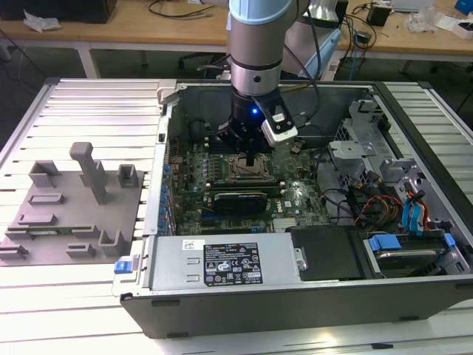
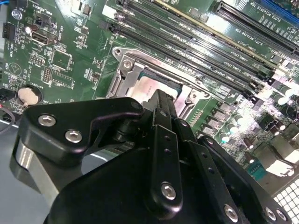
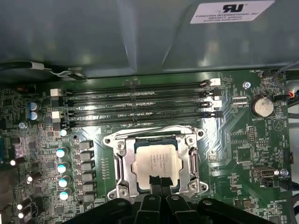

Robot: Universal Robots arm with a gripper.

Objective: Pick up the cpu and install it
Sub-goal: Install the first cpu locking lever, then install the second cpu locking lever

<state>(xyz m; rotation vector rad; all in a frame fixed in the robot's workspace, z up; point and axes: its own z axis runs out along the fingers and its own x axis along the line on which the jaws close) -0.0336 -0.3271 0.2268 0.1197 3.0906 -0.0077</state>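
The cpu, a square chip with a silver top, lies flat inside the open motherboard socket, level with the metal frame. My gripper is shut, its two thin fingertips pressed together over the chip's edge; I cannot tell if they touch it. In the second wrist view the closed fingers hide part of the cpu inside the socket frame. In the exterior view the gripper points straight down into the computer case, onto the socket and cpu.
Memory slots run alongside the socket, and a coin battery sits nearby. A power supply lines the case's front; drive bays and cables crowd the exterior view's right. A grey fixture lies outside, on the exterior view's left.
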